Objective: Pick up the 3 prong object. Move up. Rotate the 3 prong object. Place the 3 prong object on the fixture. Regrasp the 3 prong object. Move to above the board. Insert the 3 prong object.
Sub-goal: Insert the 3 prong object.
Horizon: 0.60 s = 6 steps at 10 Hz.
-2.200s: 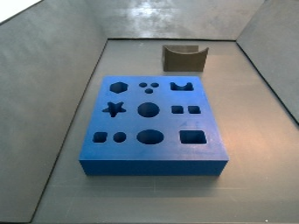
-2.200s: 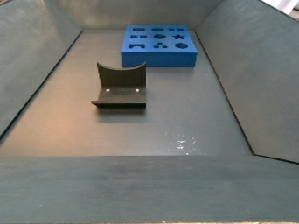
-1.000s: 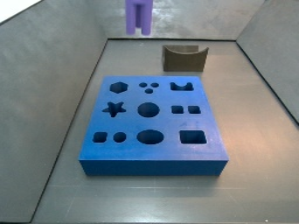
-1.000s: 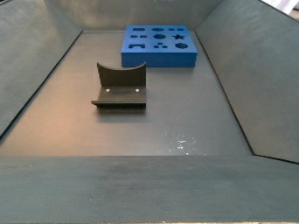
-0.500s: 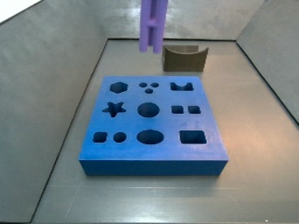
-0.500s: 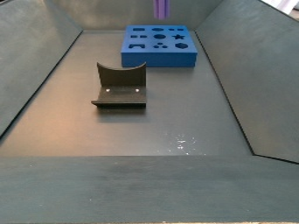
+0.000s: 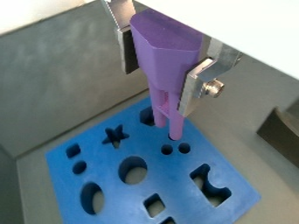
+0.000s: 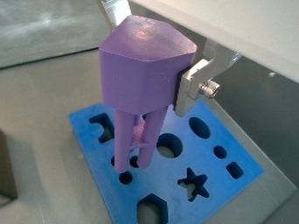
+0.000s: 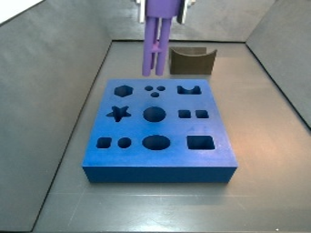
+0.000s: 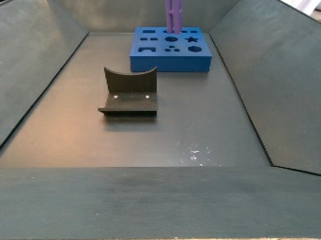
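Gripper (image 7: 163,54) above the board (image 7: 117,188), its silver fingers (image 7: 201,77) pinching the purple 3 prong object (image 7: 162,61) by its thick block end, prongs pointing straight down. In both wrist views the fingers press against opposite flanks of the block (image 8: 146,66), a screw head showing on one plate (image 8: 198,80).

In a side view the object (image 9: 158,41) hangs upright over the far edge of the board (image 9: 158,136), its prong tips level with the slab's back rim and not in any cutout. In a wrist view the prong tips (image 7: 176,131) hover just over the three small round holes (image 7: 176,150), near the star cutout (image 7: 114,136); whether they touch the surface cannot be told.

The fixture (image 9: 192,60) stands behind the board in that side view, well apart from the object and empty. From the opposite side the fixture (image 10: 128,92) sits mid-floor, the board (image 10: 172,49) at the far end, and only the purple object (image 10: 174,17) shows above it; the gripper itself is cut off by the frame edge there.
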Motion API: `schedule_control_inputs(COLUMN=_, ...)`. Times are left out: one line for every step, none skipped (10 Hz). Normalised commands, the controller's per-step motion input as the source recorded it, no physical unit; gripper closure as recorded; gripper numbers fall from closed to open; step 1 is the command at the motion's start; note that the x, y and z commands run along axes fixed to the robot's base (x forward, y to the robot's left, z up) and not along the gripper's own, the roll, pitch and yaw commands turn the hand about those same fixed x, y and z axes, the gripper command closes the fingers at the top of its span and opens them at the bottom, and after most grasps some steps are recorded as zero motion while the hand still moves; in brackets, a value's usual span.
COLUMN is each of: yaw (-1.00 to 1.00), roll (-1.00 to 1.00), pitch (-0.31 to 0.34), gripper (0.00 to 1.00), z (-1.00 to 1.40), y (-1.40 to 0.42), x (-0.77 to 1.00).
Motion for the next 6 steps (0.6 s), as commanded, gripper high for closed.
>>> schedule_control_inputs(yaw=-0.19, roll=0.0, pitch=0.014, gripper=1.0, z=-0.12, y=0.04, x=0.19)
schedule_control_inputs(yaw=-0.47, roll=-0.05, pitch=-0.003, gripper=1.0, z=-0.06, y=0.05, x=0.0)
schedule_control_inputs(yaw=-0.54, roll=-0.17, pitch=-0.093, gripper=1.0, z=0.0, y=0.1, x=0.0)
schedule_control_inputs(yaw=-0.63, roll=-0.24, pitch=-0.153, gripper=1.0, z=0.0, y=0.07, x=0.0)
schedule_control_inputs(yaw=-0.71, roll=-0.43, pitch=-0.333, gripper=1.0, z=-0.08, y=0.0, x=0.0)
schedule_control_inputs(yaw=-0.53, roll=-0.5, pitch=-0.369, gripper=1.0, z=0.0, y=0.0, x=0.0)
